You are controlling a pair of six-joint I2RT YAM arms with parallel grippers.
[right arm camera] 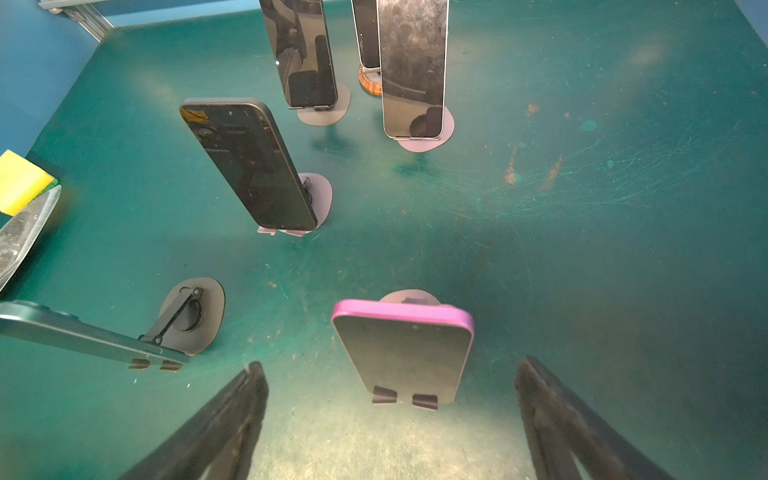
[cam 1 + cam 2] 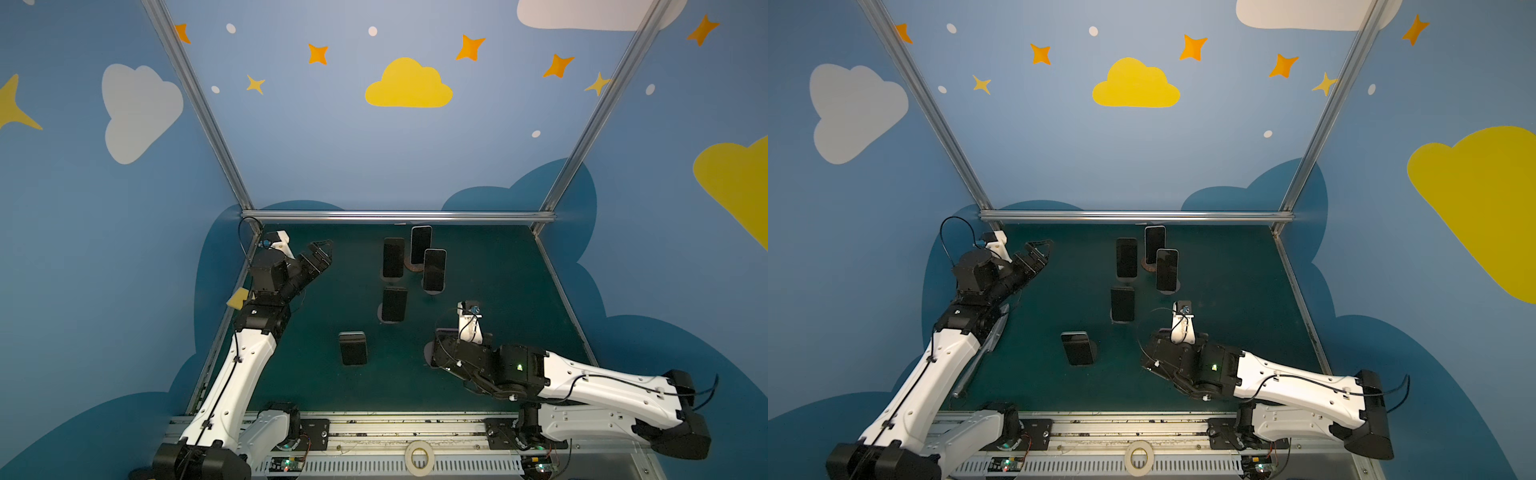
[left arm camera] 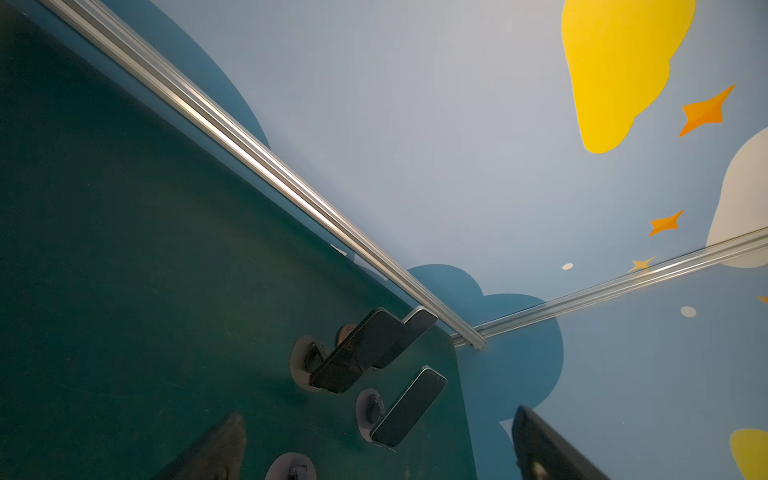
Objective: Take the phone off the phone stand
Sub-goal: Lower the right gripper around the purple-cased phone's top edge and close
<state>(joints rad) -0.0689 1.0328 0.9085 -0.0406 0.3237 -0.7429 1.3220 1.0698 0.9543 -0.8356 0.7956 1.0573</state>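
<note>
While right pincer [image 1: 390, 415] gapes | pink phone [image 1: 405, 349] on stand [image 1: 409, 296]

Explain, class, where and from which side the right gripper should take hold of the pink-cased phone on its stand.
Probably by its two long side edges, near the top. The pink-cased phone leans back on its stand, with two small hooks holding its bottom edge, so the sides are free. The right gripper is open and already faces the screen, so it should approach from the front with one finger on each side.

phone [image 1: 405, 353]: pink-edged, dark screen, leaned back on its stand, lower edge in 2 hooks
phone stand [image 1: 409, 296]: grey round base behind the phone, on green mat
</note>
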